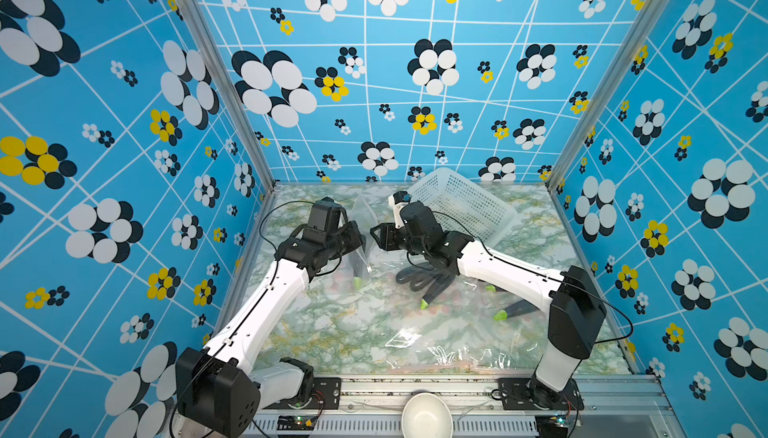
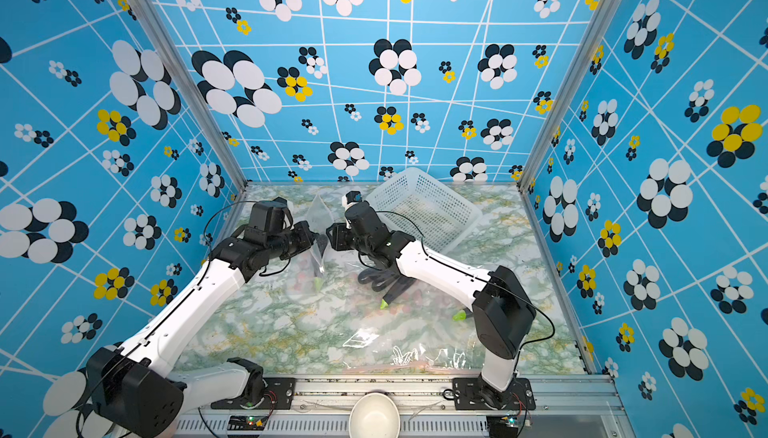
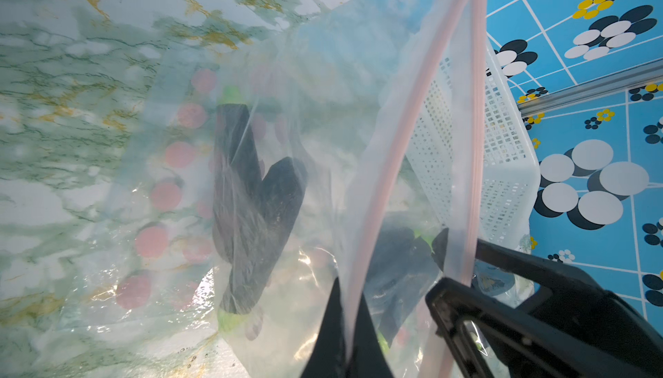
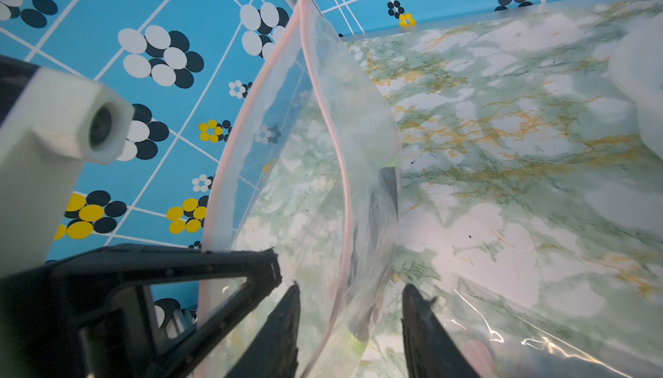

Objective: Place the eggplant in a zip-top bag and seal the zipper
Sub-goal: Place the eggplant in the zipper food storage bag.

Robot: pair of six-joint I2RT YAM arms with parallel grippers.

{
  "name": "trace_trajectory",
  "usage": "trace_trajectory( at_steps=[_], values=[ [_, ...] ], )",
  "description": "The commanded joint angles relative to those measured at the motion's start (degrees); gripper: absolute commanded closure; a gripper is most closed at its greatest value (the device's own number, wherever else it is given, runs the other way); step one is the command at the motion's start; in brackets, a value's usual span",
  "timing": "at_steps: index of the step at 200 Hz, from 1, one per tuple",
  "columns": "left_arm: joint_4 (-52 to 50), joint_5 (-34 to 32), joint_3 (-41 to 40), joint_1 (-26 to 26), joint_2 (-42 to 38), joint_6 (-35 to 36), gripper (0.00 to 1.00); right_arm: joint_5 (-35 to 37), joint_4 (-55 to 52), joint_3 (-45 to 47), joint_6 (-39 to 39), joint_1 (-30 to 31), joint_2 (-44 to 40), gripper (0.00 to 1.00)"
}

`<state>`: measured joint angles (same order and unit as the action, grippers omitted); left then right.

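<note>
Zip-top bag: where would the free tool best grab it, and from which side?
The free pink zipper strip, opposite the one the left tool pinches. Probably from the open right tool's side, fingers astride it: it stands upright and bows outward.

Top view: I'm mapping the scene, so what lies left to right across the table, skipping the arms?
Held-up zip-top bag → pile of eggplants → two more eggplants; the basket overlaps the pile, so omitted.
</note>
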<state>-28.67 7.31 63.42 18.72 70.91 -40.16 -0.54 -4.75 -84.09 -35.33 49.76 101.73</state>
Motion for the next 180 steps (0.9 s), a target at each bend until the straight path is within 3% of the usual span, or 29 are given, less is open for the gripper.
trace_trajectory(
  at_steps=[1,46,115,180],
  values=[
    [0.4,1.0,1.4,0.0,-0.6,1.5,1.0,-2.1,-3.6,-4.0,-1.2,0.2,1.1,0.55],
    [0.7,1.8,1.5,0.3,-0.7,2.0,1.0,-3.3,-4.6,-6.4,-3.1,0.2,2.2,0.67],
    [0.6,2.0,2.1,0.7,-1.3,2.4,1.0,0.4,-15.0,-13.8,-2.0,0.2,5.6,0.68],
    [0.5,1.6,2.3,1.2,-1.2,2.5,1.0,-0.5,-12.9,-14.3,-3.5,0.3,6.3,0.89]
  ],
)
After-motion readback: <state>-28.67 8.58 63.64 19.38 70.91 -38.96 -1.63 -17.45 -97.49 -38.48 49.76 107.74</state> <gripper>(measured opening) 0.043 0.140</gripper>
